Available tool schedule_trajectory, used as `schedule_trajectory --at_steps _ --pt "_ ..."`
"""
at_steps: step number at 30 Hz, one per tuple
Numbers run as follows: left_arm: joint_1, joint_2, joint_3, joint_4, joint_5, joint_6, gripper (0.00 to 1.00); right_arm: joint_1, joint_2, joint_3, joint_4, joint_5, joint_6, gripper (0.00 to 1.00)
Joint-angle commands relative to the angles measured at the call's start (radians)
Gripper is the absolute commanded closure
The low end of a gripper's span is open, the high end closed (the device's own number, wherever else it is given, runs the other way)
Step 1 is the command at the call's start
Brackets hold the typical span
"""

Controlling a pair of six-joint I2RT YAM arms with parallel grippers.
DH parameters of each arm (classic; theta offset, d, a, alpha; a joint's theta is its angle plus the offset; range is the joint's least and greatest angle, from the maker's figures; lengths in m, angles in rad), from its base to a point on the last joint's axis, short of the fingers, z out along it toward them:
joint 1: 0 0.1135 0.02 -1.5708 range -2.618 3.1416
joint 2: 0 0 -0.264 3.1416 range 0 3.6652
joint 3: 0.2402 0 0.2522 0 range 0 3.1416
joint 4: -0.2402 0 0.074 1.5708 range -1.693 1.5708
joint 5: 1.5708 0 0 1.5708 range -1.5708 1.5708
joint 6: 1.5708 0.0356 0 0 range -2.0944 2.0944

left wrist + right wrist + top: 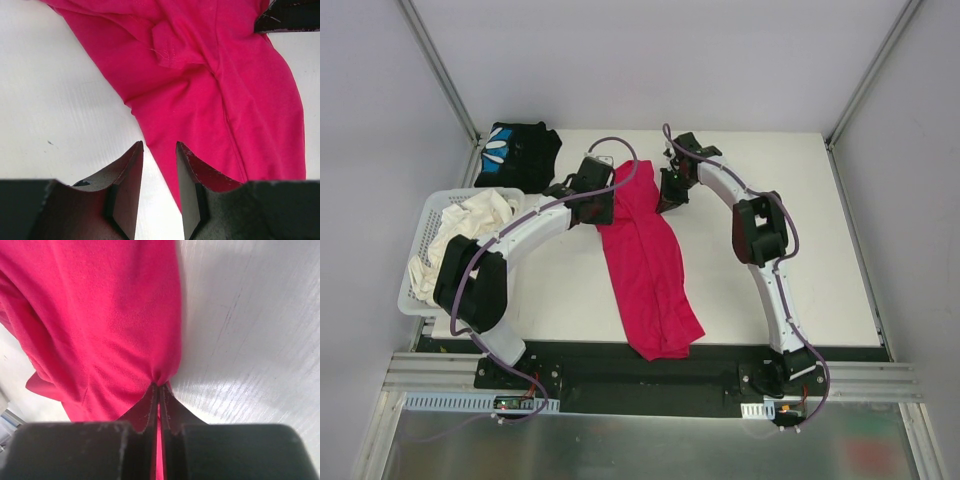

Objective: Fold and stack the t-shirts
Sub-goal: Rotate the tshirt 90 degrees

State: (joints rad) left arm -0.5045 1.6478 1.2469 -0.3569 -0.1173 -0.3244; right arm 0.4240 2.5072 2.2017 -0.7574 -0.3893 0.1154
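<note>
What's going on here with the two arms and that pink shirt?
Two robot arms are folding t-shirts. The right arm has its jaws pinched shut on an edge of the magenta t-shirt, which lies loosely bunched in a long strip across the table. The left arm has its jaws parted and empty, just beside that shirt. A black t-shirt sits at the far left, near a white basket of pale cloth.

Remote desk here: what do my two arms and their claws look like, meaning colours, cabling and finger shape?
The left arm and right arm both have curved white links with bulky black joint housings. A purple cable runs loosely along each arm. The left claw and right claw have matte black fingers that taper to thin pointed tips. No markings are legible.
</note>
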Motion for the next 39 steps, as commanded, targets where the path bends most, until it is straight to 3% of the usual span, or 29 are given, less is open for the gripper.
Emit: schedule_trajectory --at_steps 1,35,39 --pt "-0.005 -0.037 0.011 0.004 -0.038 0.019 0.68 -0.008 0.001 -0.016 0.027 0.012 0.013 0.99" --pt "-0.012 -0.013 0.029 -0.001 -0.047 0.035 0.68 -0.326 -0.274 -0.504 0.23 0.055 0.007 0.99" --pt "-0.012 0.027 0.083 -0.002 -0.05 0.051 0.68 -0.324 -0.289 -0.476 0.193 0.033 0.004 0.82"
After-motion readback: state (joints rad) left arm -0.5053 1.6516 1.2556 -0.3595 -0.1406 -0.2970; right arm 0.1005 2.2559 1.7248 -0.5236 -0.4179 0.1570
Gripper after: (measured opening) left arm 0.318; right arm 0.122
